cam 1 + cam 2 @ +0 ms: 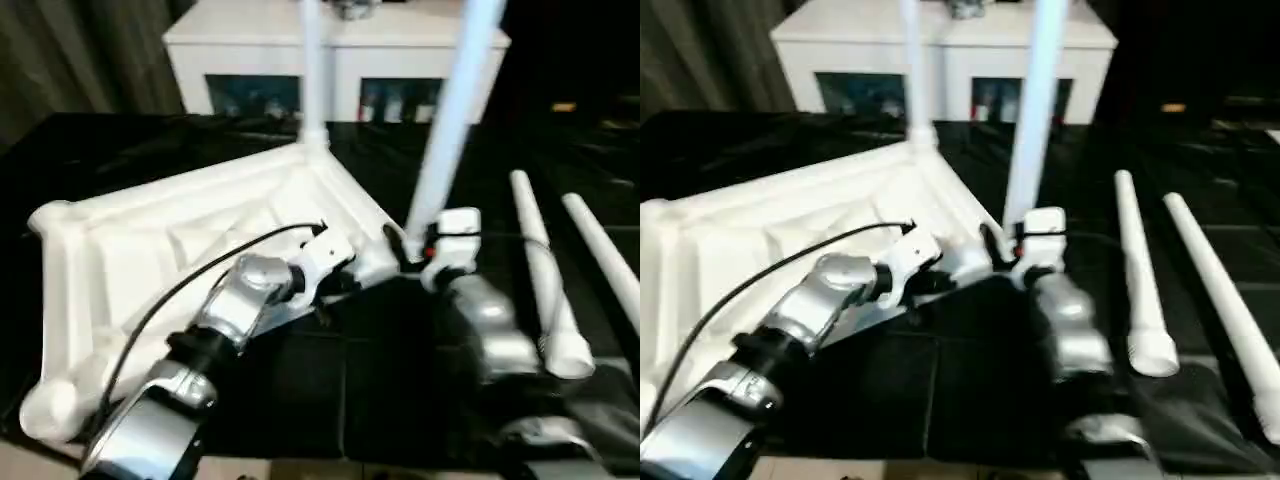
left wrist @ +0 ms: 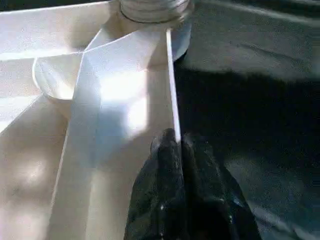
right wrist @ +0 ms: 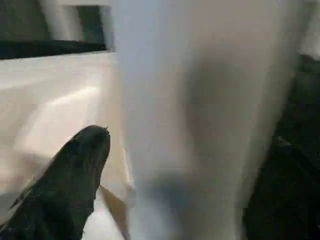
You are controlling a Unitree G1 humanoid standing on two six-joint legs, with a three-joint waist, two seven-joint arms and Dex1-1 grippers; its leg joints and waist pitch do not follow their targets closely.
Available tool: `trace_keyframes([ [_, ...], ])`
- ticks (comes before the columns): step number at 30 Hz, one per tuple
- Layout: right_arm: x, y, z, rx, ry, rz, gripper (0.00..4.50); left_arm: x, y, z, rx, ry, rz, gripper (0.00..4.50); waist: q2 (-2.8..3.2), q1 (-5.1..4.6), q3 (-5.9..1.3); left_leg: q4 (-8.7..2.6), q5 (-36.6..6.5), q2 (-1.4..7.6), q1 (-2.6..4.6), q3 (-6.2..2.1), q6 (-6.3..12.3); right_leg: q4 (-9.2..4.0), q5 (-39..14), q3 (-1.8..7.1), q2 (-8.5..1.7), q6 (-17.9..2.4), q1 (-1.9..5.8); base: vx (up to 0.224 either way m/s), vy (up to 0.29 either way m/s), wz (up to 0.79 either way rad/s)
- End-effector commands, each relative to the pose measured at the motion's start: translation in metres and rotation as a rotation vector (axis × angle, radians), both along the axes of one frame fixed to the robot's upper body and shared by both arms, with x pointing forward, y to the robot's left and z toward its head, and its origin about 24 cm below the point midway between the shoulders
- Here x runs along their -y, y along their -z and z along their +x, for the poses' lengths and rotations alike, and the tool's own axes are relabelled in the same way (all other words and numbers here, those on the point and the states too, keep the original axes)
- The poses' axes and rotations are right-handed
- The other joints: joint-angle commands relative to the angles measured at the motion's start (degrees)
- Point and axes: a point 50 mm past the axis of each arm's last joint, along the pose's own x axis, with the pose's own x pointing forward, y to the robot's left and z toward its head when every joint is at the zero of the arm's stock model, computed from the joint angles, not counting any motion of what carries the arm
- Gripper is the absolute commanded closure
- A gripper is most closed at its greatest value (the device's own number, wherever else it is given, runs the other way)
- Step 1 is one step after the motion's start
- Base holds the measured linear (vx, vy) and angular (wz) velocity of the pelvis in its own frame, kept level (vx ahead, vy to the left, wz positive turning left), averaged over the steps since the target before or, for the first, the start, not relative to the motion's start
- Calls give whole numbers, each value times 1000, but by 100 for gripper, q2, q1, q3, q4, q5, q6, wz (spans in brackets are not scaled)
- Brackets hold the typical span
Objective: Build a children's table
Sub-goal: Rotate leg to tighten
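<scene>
The children's table top (image 1: 150, 240) lies upside down and tilted on the black work table, ribbed underside showing. Two white legs stand upright in its corner sockets: one at the far corner (image 1: 312, 70), one at the near right corner (image 1: 455, 110). My left gripper (image 2: 174, 145) is shut on the thin rim wall of the top, close to the near right socket. My right gripper (image 1: 412, 248) is at the base of the near right leg (image 3: 190, 100), open, with one black finger (image 3: 75, 175) on each side of the tube.
Two loose white legs (image 1: 540, 270) (image 1: 605, 255) lie side by side on the black work table (image 1: 400, 380) to the right of my right arm. A white cabinet (image 1: 250, 40) with glass doors stands behind the table.
</scene>
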Motion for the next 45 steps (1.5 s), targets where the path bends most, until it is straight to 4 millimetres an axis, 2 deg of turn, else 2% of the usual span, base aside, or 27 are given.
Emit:
trace_keyframes([
  [1, 5, -1, -9, -41, -134, 10, 7, -5, -2, -6, -4, 87, -6, 450, -33, 42, -412, -419, -953, 308, 102, -123, 661, -244, -834, 219, -312, -1487, 297, 0, 0, 0],
  [2, 9, -2, -21, -70, -290, -19, 7, -10, -4, -10, -17, 150, -16, 450, -38, 66, -411, -413, -884, 301, 94, -127, 735, -217, -682, 210, -295, -1549, 336, 0, 0, 0],
  [3, 10, -2, -22, -73, -302, -21, 7, -11, -4, -11, -19, 156, -15, 450, -50, 86, -406, -415, -870, 314, 93, -130, 761, -208, -638, 214, -299, -1563, 342, 0, 0, 0],
  [4, 16, -4, -33, -103, -429, -37, 7, -15, -7, -16, -40, 224, -6, 450, -50, 111, -407, -406, -860, 321, 96, -127, 791, -191, -561, 220, -304, -1587, 341, 0, 0, 0],
  [6, 21, -5, -40, -132, -497, -43, 7, -19, -8, -18, -54, 259, 12, 450, -59, 152, -406, -401, -864, 329, 106, -118, 792, -177, -528, 234, -318, -1639, 332, 0, 0, 0],
  [9, 27, -3, -44, -177, -543, -58, 7, -21, -9, -20, -60, 279, 19, 450, -80, 156, -366, -425, -1164, 330, 116, -114, 617, -241, -1114, 235, -325, -1552, 296, 0, 0, 0],
  [10, 31, -3, -44, -184, -566, -103, 7, -22, -10, -21, -63, 286, 16, 450, -92, 171, -355, -434, -1283, 340, 142, -111, 505, -272, -1401, 242, -329, -1486, 275, 0, 0, 0],
  [11, 31, -3, -44, -184, -566, -103, 7, -22, -10, -21, -63, 286, 16, 450, -86, 184, -346, -442, -1364, 345, 148, -114, 399, -281, -1577, 250, -331, -1437, 264, 0, 0, 0],
  [13, 33, -2, -44, -193, -569, -114, 7, -22, -10, -21, -62, 287, 17, 450, -93, 181, -340, -447, -1446, 332, 144, -115, 312, -289, -1707, 254, -320, -1364, 254, 0, 0, 0],
  [14, 34, -2, -44, -200, -575, -122, 7, -23, -10, -21, -61, 282, 17, 450, -127, 174, -338, -450, -1471, 327, 134, -118, 293, -298, -1783, 255, -325, -1319, 258, 0, 0, 0],
  [15, 34, -2, -45, -208, -595, -129, 24, -23, -10, -21, -62, 282, 16, 450, -118, 181, -341, -450, -1471, 328, 137, -127, 284, -291, -1811, 254, -330, -1307, 262, 0, 0, 0],
  [16, 34, -3, -46, -210, -608, -141, 35, -24, -10, -21, -63, 281, 17, 450, -131, 180, -345, -440, -1410, 324, 128, -125, 301, -294, -1811, 258, -334, -1278, 262, 0, 0, 0],
  [18, 34, -2, -47, -216, -620, -148, 47, -24, -10, -21, -65, 277, 19, 450, -118, 183, -347, -440, -1363, 324, 121, -129, 317, -291, -1800, 256, -334, -1264, 267, 0, 0, 0],
  [19, 34, -2, -47, -219, -624, -145, 67, -24, -10, -21, -66, 276, 20, 450, -126, 178, -349, -433, -1316, 320, 114, -127, 340, -292, -1751, 255, -333, -1269, 267, 0, 0, 0],
  [23, 35, -1, -49, -227, -642, -167, 83, -24, -10, -22, -67, 276, 20, 450, -125, 185, -367, -415, -1126, 322, 106, -127, 425, -255, -1466, 248, -324, -1346, 280, 0, 0, 0],
  [26, 35, 0, -49, -226, -631, -161, 118, -24, -9, -22, -66, 274, 22, 450, -109, 184, -368, -409, -1087, 319, 100, -127, 469, -247, -1394, 244, -323, -1386, 285, 0, 0, 0],
  [30, 34, 1, -52, -232, -646, -164, 147, -23, -9, -21, -66, 275, 23, 450, -105, 183, -364, -414, -1199, 324, 114, -129, 430, -260, -1497, 244, -324, -1380, 281, 0, 0, 0],
  [34, 34, 4, -53, -236, -647, -152, 174, -24, -9, -22, -69, 277, 25, 450, -96, 186, -374, -408, -1143, 320, 107, -131, 428, -244, -1373, 241, -317, -1401, 291, 0, 0, 0],
  [36, 34, 5, -52, -233, -626, -148, 176, -24, -9, -22, -71, 275, 26, 450, -96, 187, -376, -407, -1119, 322, 109, -132, 441, -239, -1331, 241, -319, -1416, 291, 0, 0, 0],
  [39, 35, 11, -42, -218, -495, -163, 177, -23, -7, -18, -72, 228, 19, 450, -93, 174, -374, -405, -1119, 322, 112, -127, 405, -240, -1348, 244, -325, -1433, 274, 0, 0, 0],
  [40, 35, 13, -38, -212, -441, -171, 177, -22, -6, -17, -71, 210, 16, 450, -101, 132, -359, -422, -1232, 301, 81, -140, 331, -257, -1545, 228, -320, -1388, 294, 0, 0, 0],
  [41, 35, 13, -38, -212, -441, -171, 177, -22, -6, -17, -71, 210, 16, 450, -101, 132, -359, -422, -1232, 301, 81, -140, 331, -257, -1545, 228, -320, -1388, 294, 0, 0, 0],
  [42, 34, 20, -23, -205, -214, -112, 177, -16, -4, -8, -54, 108, 1, 450, -107, 106, -356, -422, -1363, 298, 92, -136, 277, -289, -1766, 226, -327, -1340, 279, 0, 0, 0],
  [43, 29, 26, -12, -215, -31, -31, 178, -9, -3, 1, -36, 9, -6, 450, -86, 55, -349, -423, -1447, 269, 112, -138, 146, -312, -1931, 228, -310, -1320, 224, 0, 0, 0],
  [44, 29, 26, -11, -216, -14, -23, 178, -9, -2, 2, -34, 0, -6, 450, -99, 17, -355, -435, -1682, 262, 139, -166, -4, -338, -2217, 204, -307, -1221, 225, -51, -2, -3],
  [45, 25, 29, -8, -229, 44, 8, 178, -5, -2, 5, -26, -32, -3, 450, -104, 21, -360, -436, -1744, 261, 146, -178, -43, -344, -2294, 195, -307, -1167, 234, 0, 0, 0],
])
